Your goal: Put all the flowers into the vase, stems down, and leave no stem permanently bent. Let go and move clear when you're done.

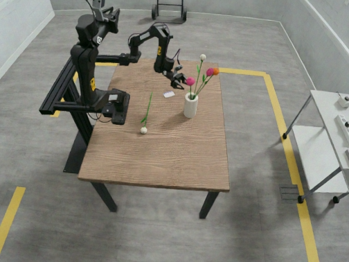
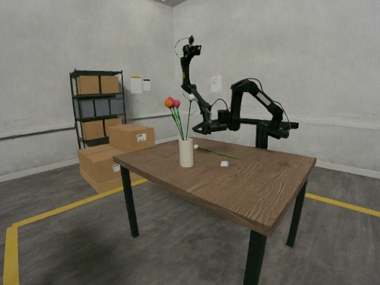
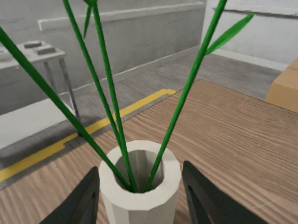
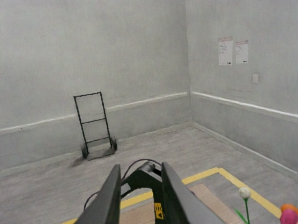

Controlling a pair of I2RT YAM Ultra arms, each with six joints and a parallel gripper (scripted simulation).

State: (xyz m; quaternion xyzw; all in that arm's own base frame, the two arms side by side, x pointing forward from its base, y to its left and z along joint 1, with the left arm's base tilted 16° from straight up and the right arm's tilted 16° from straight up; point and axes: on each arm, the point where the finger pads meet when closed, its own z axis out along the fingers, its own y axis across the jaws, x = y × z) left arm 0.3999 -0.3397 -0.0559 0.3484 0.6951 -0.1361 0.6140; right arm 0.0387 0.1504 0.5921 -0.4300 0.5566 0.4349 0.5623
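A white vase point(image 1: 190, 108) point(image 2: 186, 155) point(image 3: 142, 212) stands upright on the table, holding a white flower point(image 1: 203, 57) point(image 2: 191, 97) point(image 4: 244, 192), an orange flower point(image 1: 216, 71) point(image 2: 168, 103) and two pink ones, one pink flower point(image 1: 190, 81) being nearest my left gripper. All are stems down, leaning outwards, with no sharp bend visible. Another white flower point(image 1: 144, 130) point(image 2: 196, 146) lies on the table with its stem straight. My left gripper point(image 1: 183, 84) point(image 2: 196, 130) point(image 3: 141, 169) is open and empty, beside the stems above the vase's rim. My right gripper point(image 2: 200, 50) is partly open and empty, raised high.
A small white block point(image 1: 169, 94) point(image 2: 225, 163) lies on the wooden table point(image 1: 166, 156) point(image 2: 241, 188), between the lying stem and the vase. The right arm's base stands at the table edge near the lying flower. A white side table point(image 1: 323, 159) stands apart.
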